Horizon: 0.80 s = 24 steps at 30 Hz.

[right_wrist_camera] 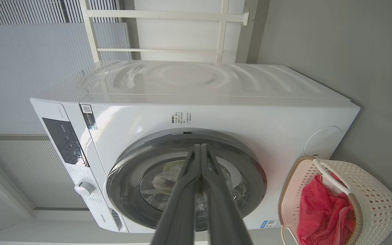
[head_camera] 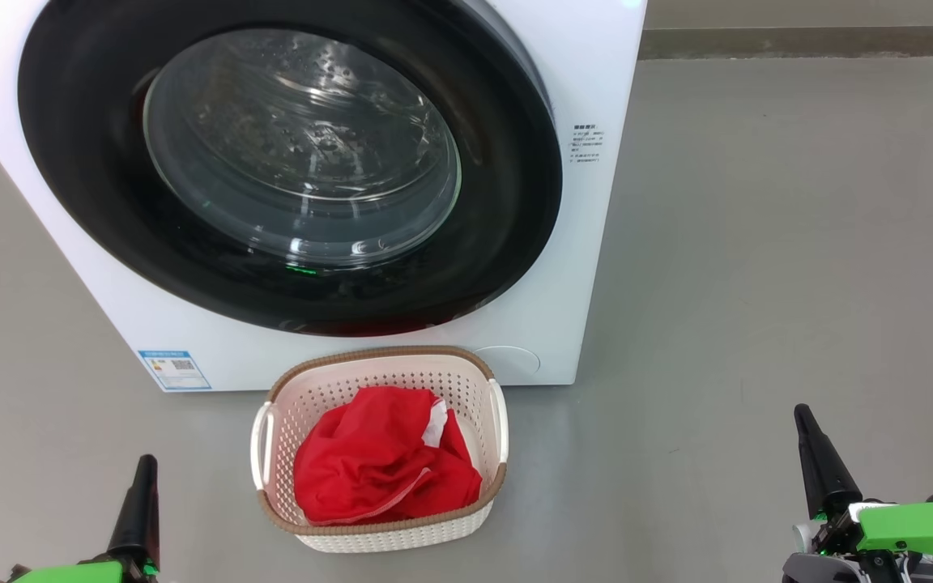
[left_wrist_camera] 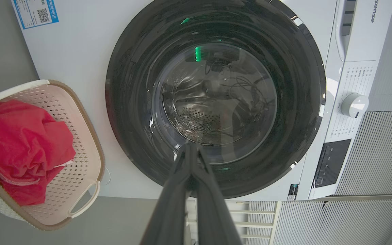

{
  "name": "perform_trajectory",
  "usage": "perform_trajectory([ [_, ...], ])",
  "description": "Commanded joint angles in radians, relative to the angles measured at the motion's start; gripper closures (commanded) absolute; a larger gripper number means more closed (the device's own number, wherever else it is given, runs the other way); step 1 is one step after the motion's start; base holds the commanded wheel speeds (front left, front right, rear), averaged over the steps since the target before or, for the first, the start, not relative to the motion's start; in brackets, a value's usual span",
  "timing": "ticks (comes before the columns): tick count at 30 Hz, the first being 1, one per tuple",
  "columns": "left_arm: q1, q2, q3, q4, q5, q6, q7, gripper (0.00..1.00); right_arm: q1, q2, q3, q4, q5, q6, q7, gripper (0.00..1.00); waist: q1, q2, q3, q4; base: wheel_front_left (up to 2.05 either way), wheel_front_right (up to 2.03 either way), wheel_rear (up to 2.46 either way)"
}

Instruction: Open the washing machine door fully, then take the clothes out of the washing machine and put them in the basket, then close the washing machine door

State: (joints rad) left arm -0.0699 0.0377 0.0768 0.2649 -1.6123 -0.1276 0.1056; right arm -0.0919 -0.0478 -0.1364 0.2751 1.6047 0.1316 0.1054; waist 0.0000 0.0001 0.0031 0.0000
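Head view, clothes (head_camera: 377, 465) in basket (head_camera: 385, 536) before washing machine (head_camera: 580, 243), door (head_camera: 78, 162) seemingly latched, left fingers (head_camera: 138, 510), right fingers (head_camera: 819, 465) closed, empty

Red clothes (head_camera: 377, 465) (white trim); cream basket (head_camera: 466, 380).

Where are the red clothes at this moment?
In the head view, the clothes lie inside the basket, which stands on the floor just in front of the washing machine, below its closed door.
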Motion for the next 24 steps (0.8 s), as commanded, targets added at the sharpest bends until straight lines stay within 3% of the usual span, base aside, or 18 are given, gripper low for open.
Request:
perform_trajectory([
  [1, -0.038, 0.015, 0.035, -0.020, 0.002, -0.003, 0.006, 1.00, -0.016, -0.003, 0.023, -0.030, 0.004, -0.001, 0.008, 1.00, 0.0000, -0.0001, 0.000, 0.000, 0.00, 0.00, 0.00],
  [24, -0.038, 0.014, 0.036, -0.020, 0.003, -0.003, 0.007, 1.00, -0.016, -0.003, 0.022, -0.030, 0.004, -0.001, 0.008, 1.00, 0.0000, -0.0001, 0.000, 0.000, 0.00, 0.00, 0.00],
])
